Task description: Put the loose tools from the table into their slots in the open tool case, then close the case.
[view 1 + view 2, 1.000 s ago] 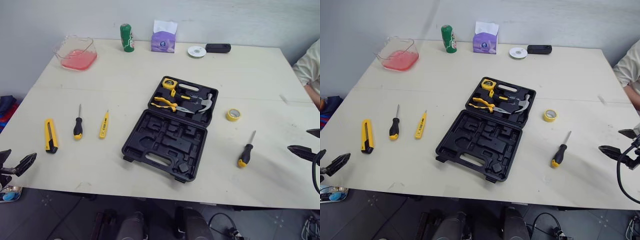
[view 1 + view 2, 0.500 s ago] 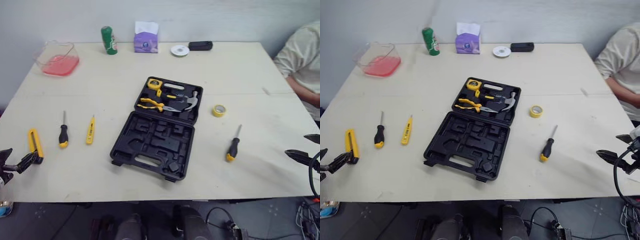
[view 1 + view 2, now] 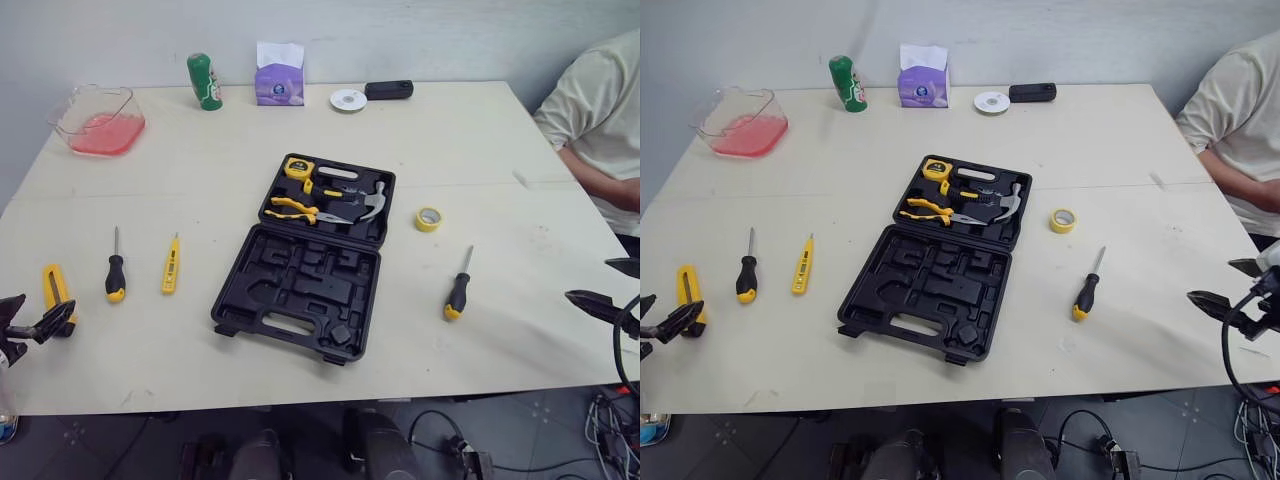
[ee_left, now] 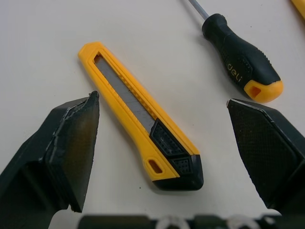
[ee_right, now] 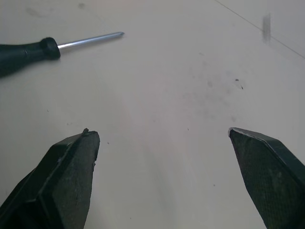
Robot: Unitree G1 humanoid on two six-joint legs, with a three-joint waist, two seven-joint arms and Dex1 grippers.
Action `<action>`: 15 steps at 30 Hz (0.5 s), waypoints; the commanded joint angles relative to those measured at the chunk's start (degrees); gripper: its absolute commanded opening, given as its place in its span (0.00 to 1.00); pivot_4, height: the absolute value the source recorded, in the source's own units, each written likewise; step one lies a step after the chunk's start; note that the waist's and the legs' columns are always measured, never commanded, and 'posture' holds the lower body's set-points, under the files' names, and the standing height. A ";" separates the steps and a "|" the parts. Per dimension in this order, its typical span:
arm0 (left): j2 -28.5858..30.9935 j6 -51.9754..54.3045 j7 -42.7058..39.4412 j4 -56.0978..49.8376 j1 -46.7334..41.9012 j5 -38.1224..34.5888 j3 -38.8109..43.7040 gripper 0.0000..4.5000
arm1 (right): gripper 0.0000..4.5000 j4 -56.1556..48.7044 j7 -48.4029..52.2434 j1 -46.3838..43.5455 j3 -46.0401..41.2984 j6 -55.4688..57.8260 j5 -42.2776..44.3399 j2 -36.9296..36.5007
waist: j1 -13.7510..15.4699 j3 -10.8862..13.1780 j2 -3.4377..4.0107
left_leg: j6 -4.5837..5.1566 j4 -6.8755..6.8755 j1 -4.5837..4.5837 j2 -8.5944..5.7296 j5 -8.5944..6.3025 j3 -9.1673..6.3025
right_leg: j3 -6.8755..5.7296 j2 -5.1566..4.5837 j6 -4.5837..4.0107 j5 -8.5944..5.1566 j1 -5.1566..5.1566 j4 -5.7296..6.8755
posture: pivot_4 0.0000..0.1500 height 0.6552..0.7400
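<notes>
Yellow knife (image 4: 143, 138) lies at the left edge of the table (image 3: 200, 150). The left gripper (image 3: 38, 318) is spread wide over its near end. Next come a black screwdriver (image 3: 115, 278), a yellow tester pen (image 3: 170, 272) and the open black case (image 3: 300, 290). Right of it lie a tape roll (image 3: 428, 218) and another screwdriver (image 3: 457, 295). The right gripper (image 5: 162, 131) is wide open over bare table.

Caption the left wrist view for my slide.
Open left claw aimed at a yellow utility knife, black-handled screwdriver beside it.
</notes>
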 commanded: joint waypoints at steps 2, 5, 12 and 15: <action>2.77 5.28 -2.08 -10.57 -9.30 -3.09 -10.22 1.00 | 1.00 -14.16 -8.28 -6.24 6.25 9.46 4.31 4.21 | 0.48 -0.07 -0.12 | 0.00 0.06 0.01 0.00 0.00 -0.01 | 0.01 -0.01 0.00 0.00 0.00 0.07 | 1.00 1.00; 2.98 6.72 -1.96 -11.56 -16.03 -0.88 -17.90 1.00 | 1.00 -19.81 -13.53 -10.75 11.53 15.12 4.87 7.78 | 1.02 -0.09 -0.13 | -0.28 0.18 -0.06 -0.03 -0.09 -0.10 | -0.01 -0.02 -0.08 0.06 -0.03 0.23 | 1.00 1.00; -2.95 3.86 -3.13 0.09 -36.17 7.37 -36.62 0.70 | 0.80 -22.24 -21.94 -20.27 26.18 21.68 1.16 15.11 | 1.03 -0.08 -0.11 | 0.02 0.44 -0.11 -0.09 0.12 0.10 | -0.48 0.26 -0.08 0.06 -0.08 0.39 | 1.00 1.00; -6.79 0.41 -3.37 8.28 -42.65 11.67 -42.09 0.40 | 0.47 -19.13 -23.01 -23.77 31.25 20.93 -2.22 16.22 | 0.97 -0.08 -0.11 | 0.06 0.62 -0.19 -0.12 0.10 0.15 | -0.54 0.37 -0.08 0.06 -0.09 0.48 | 1.00 1.00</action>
